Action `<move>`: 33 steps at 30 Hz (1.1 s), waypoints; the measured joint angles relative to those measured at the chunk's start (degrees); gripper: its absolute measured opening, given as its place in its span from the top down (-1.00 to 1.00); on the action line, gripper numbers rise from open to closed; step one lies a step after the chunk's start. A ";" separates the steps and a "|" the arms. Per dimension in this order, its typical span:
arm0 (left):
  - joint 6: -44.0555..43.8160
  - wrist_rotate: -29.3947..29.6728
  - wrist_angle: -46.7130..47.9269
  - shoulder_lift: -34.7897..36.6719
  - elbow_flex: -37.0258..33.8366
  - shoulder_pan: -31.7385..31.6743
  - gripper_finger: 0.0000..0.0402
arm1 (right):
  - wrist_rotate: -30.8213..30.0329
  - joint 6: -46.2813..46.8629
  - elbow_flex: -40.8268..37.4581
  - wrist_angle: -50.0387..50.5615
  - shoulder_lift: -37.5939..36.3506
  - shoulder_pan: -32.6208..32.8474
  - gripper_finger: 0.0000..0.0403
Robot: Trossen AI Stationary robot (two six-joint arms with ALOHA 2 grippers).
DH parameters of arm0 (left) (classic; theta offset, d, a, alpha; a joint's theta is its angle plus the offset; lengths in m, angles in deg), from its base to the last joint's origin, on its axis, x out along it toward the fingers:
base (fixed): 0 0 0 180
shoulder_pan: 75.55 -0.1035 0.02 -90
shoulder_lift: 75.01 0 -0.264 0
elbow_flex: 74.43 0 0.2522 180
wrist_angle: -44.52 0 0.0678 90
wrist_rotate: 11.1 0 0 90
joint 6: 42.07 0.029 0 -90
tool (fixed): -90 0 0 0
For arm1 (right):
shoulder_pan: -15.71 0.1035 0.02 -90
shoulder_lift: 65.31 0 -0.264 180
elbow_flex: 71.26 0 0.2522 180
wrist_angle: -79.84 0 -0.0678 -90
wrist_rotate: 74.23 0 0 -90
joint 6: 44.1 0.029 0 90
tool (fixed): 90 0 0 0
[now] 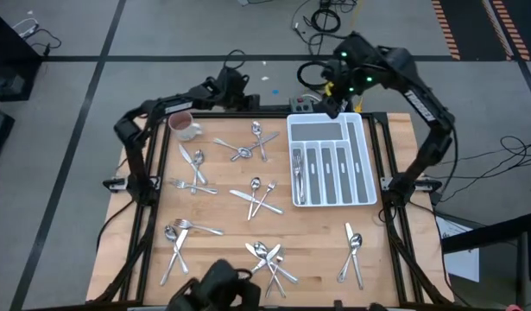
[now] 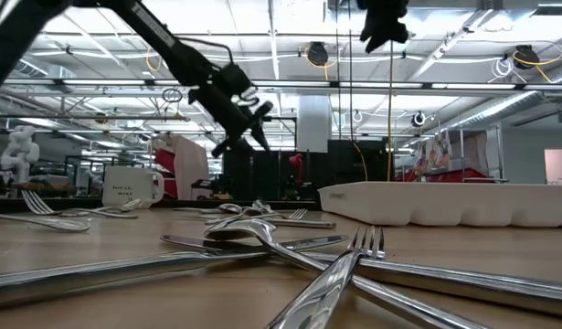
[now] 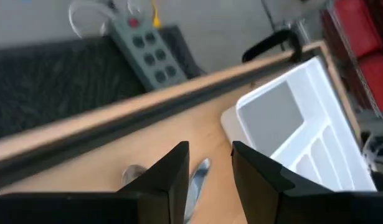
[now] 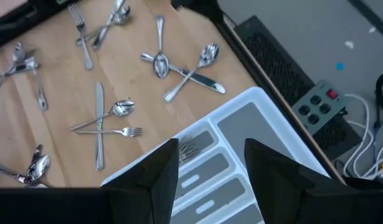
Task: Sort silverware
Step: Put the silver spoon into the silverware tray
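While both of your arms hang above the far edge of the table, the scene reads as follows.

Left gripper [image 1: 246, 97]: you see it raised near the table's far edge, fingers [image 3: 169, 177] parted with a plain gap between them and nothing held.

Right gripper [image 1: 334, 108]: it hovers over the far end of the white tray [image 1: 362, 155], jaws standing apart and empty; in the low view it hangs high above the tray [image 2: 445, 203].

Silverware, nearest the left gripper: a crossed cluster of spoons and a knife [image 1: 252, 142] lies on the wood just on your side of this tool; one utensil tip [image 3: 200, 174] shows between and beyond its fingers.

Silverware, below the right gripper: forks [image 4: 190, 146] already lie in the tray's outer slot [image 1: 298, 177], directly under this tool's view.

Silverware, farther from both tools: loose groups lie at mid-table [image 1: 261, 197], toward the left side [image 1: 194, 168], and along the near edge [image 1: 180, 238] [image 1: 269, 257] [image 1: 352, 250], all well apart from either gripper.

Mug [image 1: 184, 126]: it stands upright beside the left arm, near the far left corner.

Power strip [image 3: 146, 53]: it lies on the floor beyond the table edge, ahead of the left gripper.
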 joint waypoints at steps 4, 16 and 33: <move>4.74 -0.22 11.20 -4.14 4.73 -1.63 0.38 | -0.01 0.03 0.00 0.02 -2.46 0.00 0.14; 14.94 0.78 15.46 -7.71 5.84 -2.06 0.38 | 0.10 -0.43 0.00 0.02 -3.72 0.02 0.14; 15.54 -5.41 11.16 -12.82 5.84 0.33 0.38 | 0.25 -1.51 0.00 0.02 -3.72 0.02 0.14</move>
